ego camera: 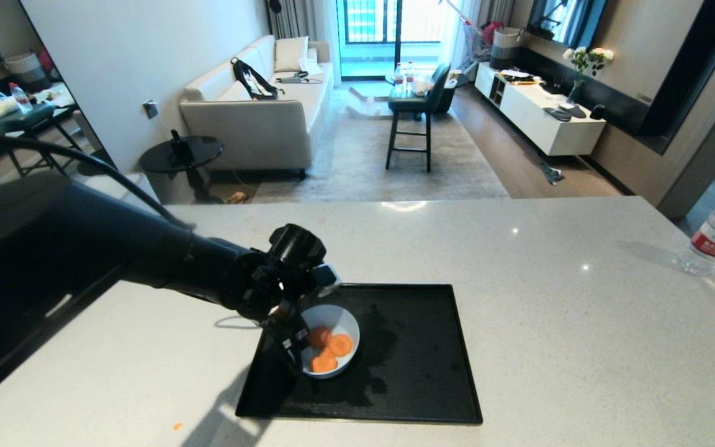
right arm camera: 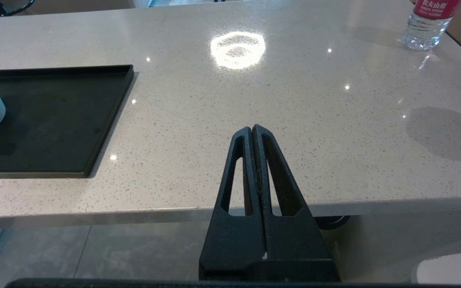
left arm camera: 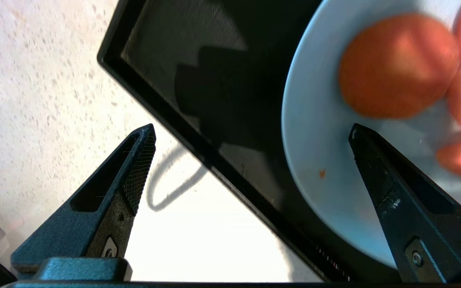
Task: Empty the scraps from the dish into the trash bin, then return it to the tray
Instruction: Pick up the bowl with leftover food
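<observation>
got my left gripper spread wide over the dish rim, probably not touching, scraps inside, tray underneath, right gripper parked closed

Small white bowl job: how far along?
Nothing done yet: the small round white bowl sits on the glossy black rectangular tray, four orange carrot slices inside. In hand: the left gripper is open, fingers straddling the bowl's rim, one inside, one outside, not closed. The right gripper is shut, parked off the counter edge. Left: grasp, tip, return. No trash bin in view.
</observation>
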You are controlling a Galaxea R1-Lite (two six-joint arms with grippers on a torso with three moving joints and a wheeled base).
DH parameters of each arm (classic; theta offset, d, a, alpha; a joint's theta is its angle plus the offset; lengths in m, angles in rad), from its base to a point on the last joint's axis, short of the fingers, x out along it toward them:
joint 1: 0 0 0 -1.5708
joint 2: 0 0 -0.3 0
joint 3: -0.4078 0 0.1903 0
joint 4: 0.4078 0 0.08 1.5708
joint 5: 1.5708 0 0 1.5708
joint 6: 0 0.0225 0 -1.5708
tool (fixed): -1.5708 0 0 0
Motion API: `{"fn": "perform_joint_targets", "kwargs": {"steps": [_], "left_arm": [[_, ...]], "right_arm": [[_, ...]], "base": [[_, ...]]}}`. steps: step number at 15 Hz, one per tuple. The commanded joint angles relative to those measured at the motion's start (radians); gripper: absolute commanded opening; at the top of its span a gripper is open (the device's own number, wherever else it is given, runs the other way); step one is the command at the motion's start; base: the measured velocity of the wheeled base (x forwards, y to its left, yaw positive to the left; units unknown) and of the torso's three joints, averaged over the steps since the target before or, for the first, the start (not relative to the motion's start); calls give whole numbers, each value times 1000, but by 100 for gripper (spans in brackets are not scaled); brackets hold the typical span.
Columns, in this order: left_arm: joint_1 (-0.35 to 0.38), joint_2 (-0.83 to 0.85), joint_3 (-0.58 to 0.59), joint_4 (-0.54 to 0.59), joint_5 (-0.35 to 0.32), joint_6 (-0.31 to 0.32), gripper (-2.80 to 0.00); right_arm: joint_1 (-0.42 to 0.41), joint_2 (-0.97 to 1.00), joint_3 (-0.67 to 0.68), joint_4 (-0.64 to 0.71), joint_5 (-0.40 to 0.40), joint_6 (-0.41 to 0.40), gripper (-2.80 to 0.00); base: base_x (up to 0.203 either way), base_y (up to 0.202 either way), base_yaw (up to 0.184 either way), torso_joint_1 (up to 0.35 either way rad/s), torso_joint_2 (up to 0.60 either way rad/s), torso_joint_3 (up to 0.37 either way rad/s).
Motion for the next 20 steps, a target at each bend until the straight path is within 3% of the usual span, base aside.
{"fn": "perform_joint_targets", "kwargs": {"steps": [1, 14, 15, 20], "left_arm": [[-5, -30, 10, 12, 2, 3, 0], [-30, 10, 27, 12, -6, -5, 0], [-30, 15, 26, 11, -7, -5, -280], [-39, 19, 29, 11, -3, -8, -280]], "right_arm": [[0, 0, 0, 0, 0, 0, -280], [0, 0, -1, 0, 0, 0, -280], [0, 0, -1, 0, 0, 0, -280], [0, 0, 0, 0, 0, 0, -280]], "base": [[0, 0, 0, 0, 0, 0], [0, 0, 0, 0, 0, 0], [0, 0, 0, 0, 0, 0], [0, 0, 0, 0, 0, 0]]}}
